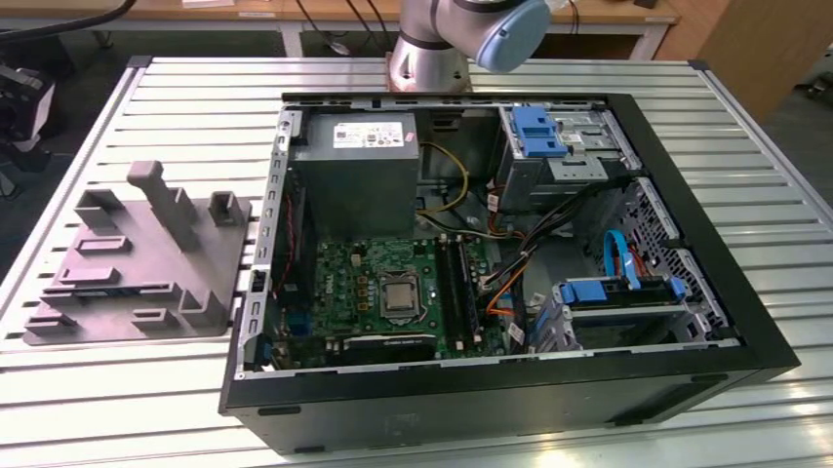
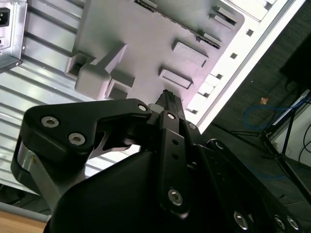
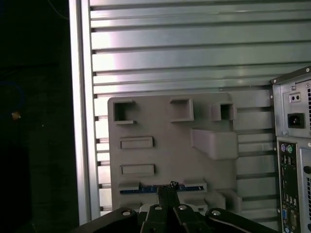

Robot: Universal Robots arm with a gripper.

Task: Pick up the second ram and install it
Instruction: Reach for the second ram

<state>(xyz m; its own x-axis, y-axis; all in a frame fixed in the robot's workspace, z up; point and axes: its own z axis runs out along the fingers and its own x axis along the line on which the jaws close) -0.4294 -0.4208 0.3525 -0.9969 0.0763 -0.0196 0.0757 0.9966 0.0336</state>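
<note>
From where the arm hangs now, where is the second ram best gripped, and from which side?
Probably at mid-length on the second ram, pinching its flat faces just below the exposed long edge and coming straight down from above. It stands on edge in a slot of the grey holder, so that edge looks free.

A white rectangular label [image 1: 374, 135] is seen on the large grey metal power-supply box [image 1: 351, 190] inside the open black computer case [image 1: 521, 409] in the exterior view, but its dark print is too small for any word or number to be made out. "DELL" can be read on the green motherboard [image 1: 345, 278], but no lettering can be read on the grey moulded plastic holder tray [image 3: 170, 145] [image 2: 146, 39] shown in both wrist views, on the second ram [image 3: 133, 190], a long narrow blue-green circuit-board stick seen edge-on in that tray, or on the case's silver rear panel [image 3: 306, 145] in the first wrist view.
</note>
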